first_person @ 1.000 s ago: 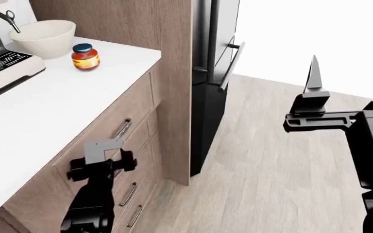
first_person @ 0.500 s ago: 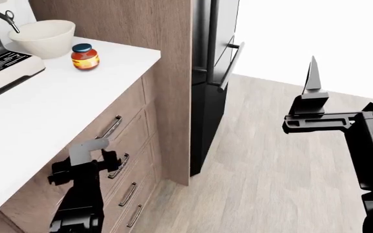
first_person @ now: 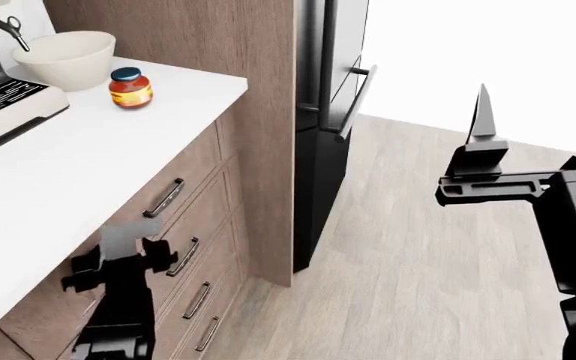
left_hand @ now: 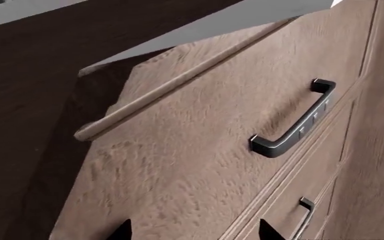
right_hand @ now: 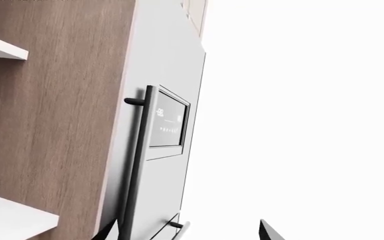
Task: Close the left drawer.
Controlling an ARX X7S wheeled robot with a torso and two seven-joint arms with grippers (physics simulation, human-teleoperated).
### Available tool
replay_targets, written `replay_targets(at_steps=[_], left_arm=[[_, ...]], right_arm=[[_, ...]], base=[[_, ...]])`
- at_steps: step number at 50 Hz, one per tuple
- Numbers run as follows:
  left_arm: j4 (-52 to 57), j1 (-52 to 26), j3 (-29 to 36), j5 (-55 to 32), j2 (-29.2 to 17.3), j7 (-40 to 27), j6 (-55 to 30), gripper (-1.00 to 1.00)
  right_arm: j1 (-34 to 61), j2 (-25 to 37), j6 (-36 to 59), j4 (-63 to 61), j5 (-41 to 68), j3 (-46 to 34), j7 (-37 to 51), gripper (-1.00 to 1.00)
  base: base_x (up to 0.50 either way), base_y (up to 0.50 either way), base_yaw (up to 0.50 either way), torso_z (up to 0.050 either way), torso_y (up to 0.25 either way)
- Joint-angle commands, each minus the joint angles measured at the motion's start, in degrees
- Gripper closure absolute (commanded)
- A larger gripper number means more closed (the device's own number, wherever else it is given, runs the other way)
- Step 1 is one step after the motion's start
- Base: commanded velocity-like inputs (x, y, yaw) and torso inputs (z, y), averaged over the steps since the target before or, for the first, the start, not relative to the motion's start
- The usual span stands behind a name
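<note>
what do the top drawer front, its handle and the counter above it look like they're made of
The left drawer front looks like light-brown wood or a wood-look laminate: grain shows and the finish is matte. Its handle looks like dark metal, with a satin sheen along the bar. The countertop is plain smooth white, possibly laminate or stone; I cannot tell which.

A white counter point(first_person: 88, 157) served as landmark. On it, at the back, stood a cream bowl point(first_person: 66, 58), with a red jar point(first_person: 131, 88) just beside it. A black fridge point(first_person: 328, 112) stood beyond the counter's far end, past a wood panel point(first_person: 258, 90).
</note>
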Motion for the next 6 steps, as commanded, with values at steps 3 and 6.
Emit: replay_targets(at_steps=[3, 6], left_arm=[[-1.7, 1.7, -10.5, 1.3, -4.4, -12.0, -0.4, -1.00], [-1.7, 1.3, -12.1, 0.6, -5.0, -14.9, -1.0, -1.00]], right_arm=[[-0.1, 0.1, -0.2, -0.1, 0.2, 0.4, -0.4, -1.00], [-0.1, 0.0, -0.1, 0.0, 0.3, 0.4, -0.4, -1.00]], base=[[0.00, 0.00, 0.01, 0.000, 0.000], [0.00, 0.01, 0.01, 0.000, 0.000]])
